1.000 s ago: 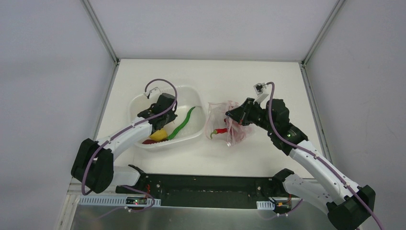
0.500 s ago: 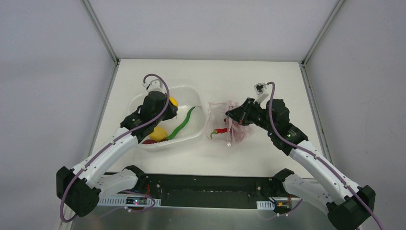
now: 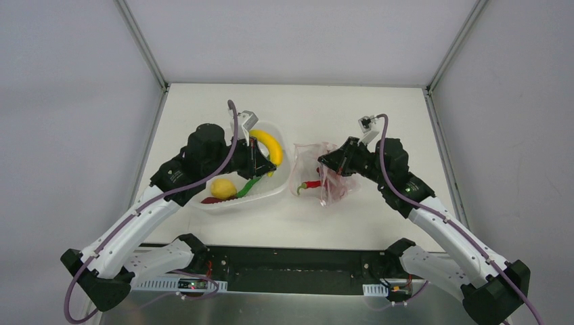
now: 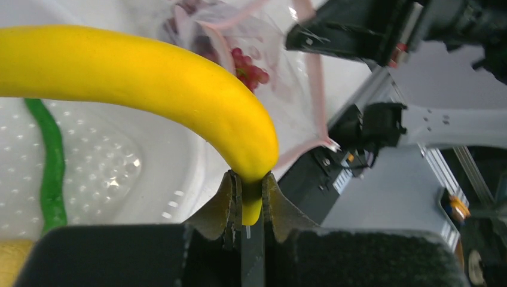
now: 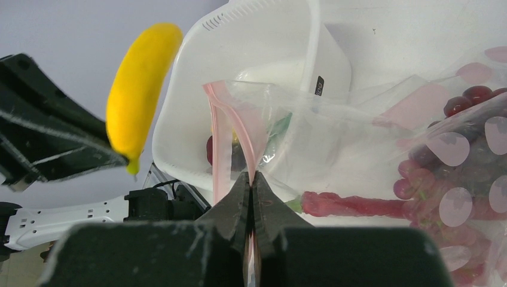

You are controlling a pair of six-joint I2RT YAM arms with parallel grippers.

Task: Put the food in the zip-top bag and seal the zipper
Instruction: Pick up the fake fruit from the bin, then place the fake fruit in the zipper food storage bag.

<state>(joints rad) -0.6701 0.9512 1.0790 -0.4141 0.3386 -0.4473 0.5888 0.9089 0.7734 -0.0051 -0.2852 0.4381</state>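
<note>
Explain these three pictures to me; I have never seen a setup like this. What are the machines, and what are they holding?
Two robot arms, each ending in a two-finger gripper, work at a white table. The wide picture looks down from above. The other two come from a camera on each wrist. The left gripper pinches a yellow banana by its tip, lifted over a white tub that holds a green chili and a round yellow fruit. The right gripper pinches the clear bag by its pink zipper strip. A red chili and grapes lie inside.

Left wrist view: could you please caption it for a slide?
The left pincer clamps the banana by its tip over the tub, zip-top bag ahead.
</note>
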